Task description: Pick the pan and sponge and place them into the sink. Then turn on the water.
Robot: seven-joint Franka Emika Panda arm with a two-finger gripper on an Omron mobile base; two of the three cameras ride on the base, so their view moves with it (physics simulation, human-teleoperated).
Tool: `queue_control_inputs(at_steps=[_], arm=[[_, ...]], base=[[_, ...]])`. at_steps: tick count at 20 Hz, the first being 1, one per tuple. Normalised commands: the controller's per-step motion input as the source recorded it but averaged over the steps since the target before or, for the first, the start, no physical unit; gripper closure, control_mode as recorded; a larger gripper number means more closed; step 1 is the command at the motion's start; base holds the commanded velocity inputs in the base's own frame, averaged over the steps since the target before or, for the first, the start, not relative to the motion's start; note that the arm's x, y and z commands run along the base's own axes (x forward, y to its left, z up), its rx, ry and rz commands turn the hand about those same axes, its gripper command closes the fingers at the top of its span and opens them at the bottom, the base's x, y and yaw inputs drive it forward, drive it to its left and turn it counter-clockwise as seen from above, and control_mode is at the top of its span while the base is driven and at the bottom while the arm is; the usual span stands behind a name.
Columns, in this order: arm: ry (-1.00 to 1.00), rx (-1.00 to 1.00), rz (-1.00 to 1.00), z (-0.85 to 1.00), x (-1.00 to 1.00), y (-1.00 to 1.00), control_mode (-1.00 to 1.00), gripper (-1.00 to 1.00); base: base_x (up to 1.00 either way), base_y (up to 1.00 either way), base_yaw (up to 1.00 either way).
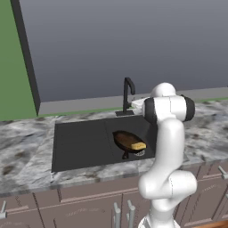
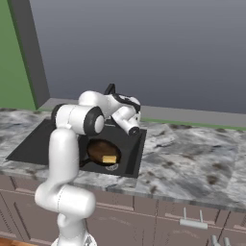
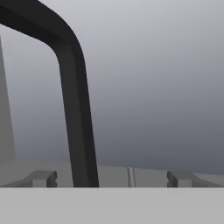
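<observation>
Nearest the cameras, brown cabinet doors [image 1: 89,200] run below a marbled grey counter [image 1: 26,147]. The white arm [image 1: 167,147] rises in front of them and bends forward over the counter.

Set into the counter is the black sink [image 1: 78,142], with its flat drainboard on the left in the left base view and the deeper basin on the right. The pan [image 1: 126,140] lies inside the basin, dark-rimmed with a reddish-brown inside, its short handle pointing toward the near edge. The sponge [image 1: 138,145] sits in the pan, yellow face showing (its green side cannot be made out). Both also show in the right base view, the pan [image 2: 103,151] and the sponge [image 2: 109,159] lying just beyond the arm's lower link, with a round metal drain [image 2: 112,166] just beside them.

Farther back, the gripper [image 3: 112,178] is up at the slim black faucet [image 1: 128,95]. In the hand view its two fingertips [image 3: 43,178] stand wide apart, with nothing between them but the faucet's neck [image 3: 76,118], which rises just inside the left tip; whether they touch cannot be told.

Behind the faucet stands a grey wall [image 1: 133,40], with a green wall [image 1: 13,58] to the left.
</observation>
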Motion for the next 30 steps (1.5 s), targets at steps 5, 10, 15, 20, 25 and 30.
queue_control_inputs(at_steps=[5,10,15,20,25,30], arm=[[0.01,0.00,-0.02,-0.06,0.24,-0.01,-1.00,-1.00],[0.00,0.00,0.00,-0.04,0.23,0.00,-1.00,-1.00],[0.01,0.00,0.00,-0.06,0.21,-0.01,-1.00,-1.00],[0.06,0.00,-0.01,-0.10,0.09,-0.08,-1.00,-1.00],[0.08,0.00,-0.01,-0.15,0.19,-0.01,-1.00,-1.00],[0.01,0.00,0.00,-0.09,0.31,0.02,-1.00,-1.00]], base=[[0.00,0.00,0.00],[0.00,0.00,0.00],[0.00,0.00,0.00],[0.00,0.00,0.00],[0.00,0.00,0.00],[0.00,0.00,0.00]])
